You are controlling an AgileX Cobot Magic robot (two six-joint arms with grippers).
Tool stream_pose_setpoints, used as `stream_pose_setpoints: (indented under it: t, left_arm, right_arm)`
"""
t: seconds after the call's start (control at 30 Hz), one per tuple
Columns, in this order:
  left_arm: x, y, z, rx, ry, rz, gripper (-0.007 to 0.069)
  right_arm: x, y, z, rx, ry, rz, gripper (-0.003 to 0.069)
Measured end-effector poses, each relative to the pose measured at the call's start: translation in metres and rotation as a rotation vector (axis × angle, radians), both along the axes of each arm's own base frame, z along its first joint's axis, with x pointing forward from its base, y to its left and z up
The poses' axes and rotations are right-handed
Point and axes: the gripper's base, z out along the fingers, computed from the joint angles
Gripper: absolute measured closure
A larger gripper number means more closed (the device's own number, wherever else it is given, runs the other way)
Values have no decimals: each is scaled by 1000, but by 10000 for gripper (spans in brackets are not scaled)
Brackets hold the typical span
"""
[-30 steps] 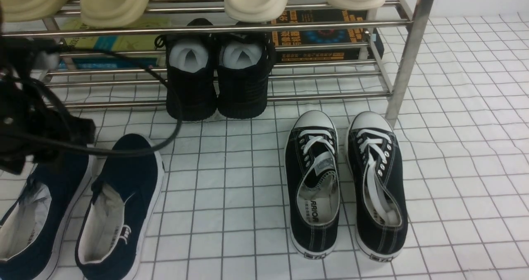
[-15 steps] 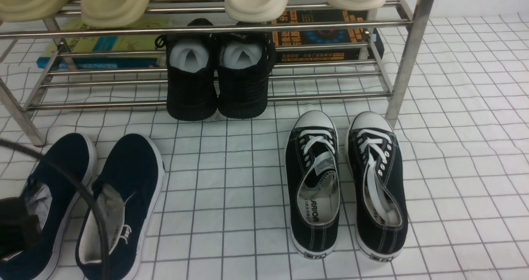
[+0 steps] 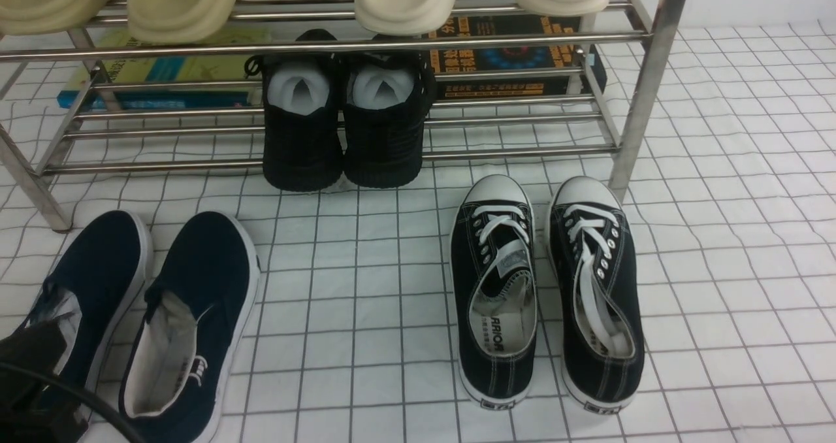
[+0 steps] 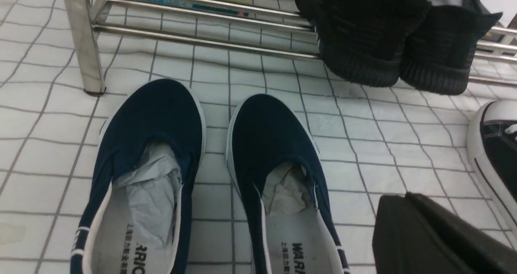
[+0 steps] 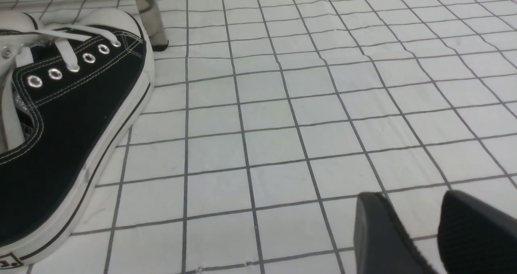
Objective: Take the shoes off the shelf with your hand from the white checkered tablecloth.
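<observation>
Tablecloth: the white checkered tablecloth (image 3: 718, 234) covers the tabletop, slightly wrinkled, and carries everything else.
Shelf: the shelf (image 3: 643, 83), silver tubes on slanted legs, stands at the far side; beige slippers (image 3: 186, 2) sit on its upper tier, and books (image 3: 509, 54) lie behind the lower bars.
All-black shoes: the all-black shoes (image 3: 343, 126), stuffed with white paper, rest on the lowest tier, heels hanging over the front bar.
Lace-up sneakers: the black lace-up sneakers (image 3: 545, 289) lie side by side on the cloth, near the shelf's right leg.
Shoes: the shoes (image 3: 189, 312), navy slip-ons, lie together on the cloth off the shelf, near its left leg, toes pointing at it; crumpled paper shows inside.
Left tool: the left tool (image 3: 29, 381) sits over the heel of the outer navy shoe; its fingers are together.
Right tool: the right tool (image 5: 434, 233) hangs over bare cloth, fingers apart, holding nothing.
</observation>
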Motion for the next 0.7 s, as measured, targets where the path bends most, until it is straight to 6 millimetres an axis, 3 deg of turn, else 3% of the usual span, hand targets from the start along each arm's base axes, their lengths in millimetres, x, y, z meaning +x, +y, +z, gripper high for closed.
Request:
stream_pose_setpoints:
  t: [0.33, 0.53, 0.7]
  left_arm:
    - [-8, 4, -16, 47, 37, 16, 606]
    - [-25, 13, -43, 54, -27, 113, 602]
    - [-29, 16, -77, 70, 1, 160, 594]
  right_arm:
    - [0, 0, 0, 0, 0, 0, 418]
    - [0, 0, 0, 0, 0, 0, 418]
    - [0, 0, 0, 0, 0, 0, 418]
